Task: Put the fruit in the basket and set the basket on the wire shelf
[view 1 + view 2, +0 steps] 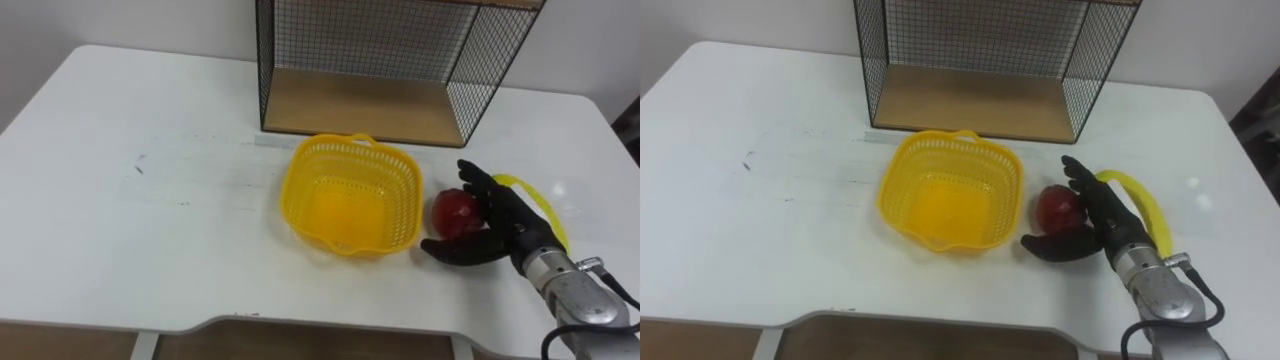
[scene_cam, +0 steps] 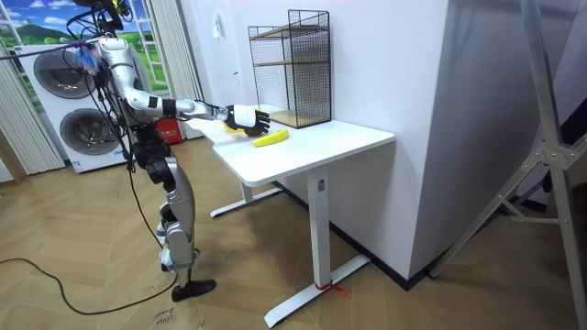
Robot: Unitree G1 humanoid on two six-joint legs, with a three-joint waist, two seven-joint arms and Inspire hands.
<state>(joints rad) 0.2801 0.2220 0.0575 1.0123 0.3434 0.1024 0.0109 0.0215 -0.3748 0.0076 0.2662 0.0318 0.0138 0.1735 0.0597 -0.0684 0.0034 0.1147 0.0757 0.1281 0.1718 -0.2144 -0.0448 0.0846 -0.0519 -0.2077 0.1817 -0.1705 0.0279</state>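
Right hand [image 1: 500, 225] cups a red apple [image 1: 455, 210] on the white table [image 1: 150, 200], fingers and thumb spread either side, not clamped.
Beside the apple sits the empty yellow basket [image 1: 300, 165]; a banana [image 1: 545, 210] lies behind the hand, the wire shelf [image 1: 270, 60] beyond.

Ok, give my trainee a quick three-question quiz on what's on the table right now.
1. True or false: the yellow basket already holds fruit.
2. What sits between the thumb and fingers of the right hand? A) lemon B) red apple C) orange
3. Fill in: seen from the robot, the wire shelf stands ___ the basket.
Key: 1 false; 2 B; 3 behind.
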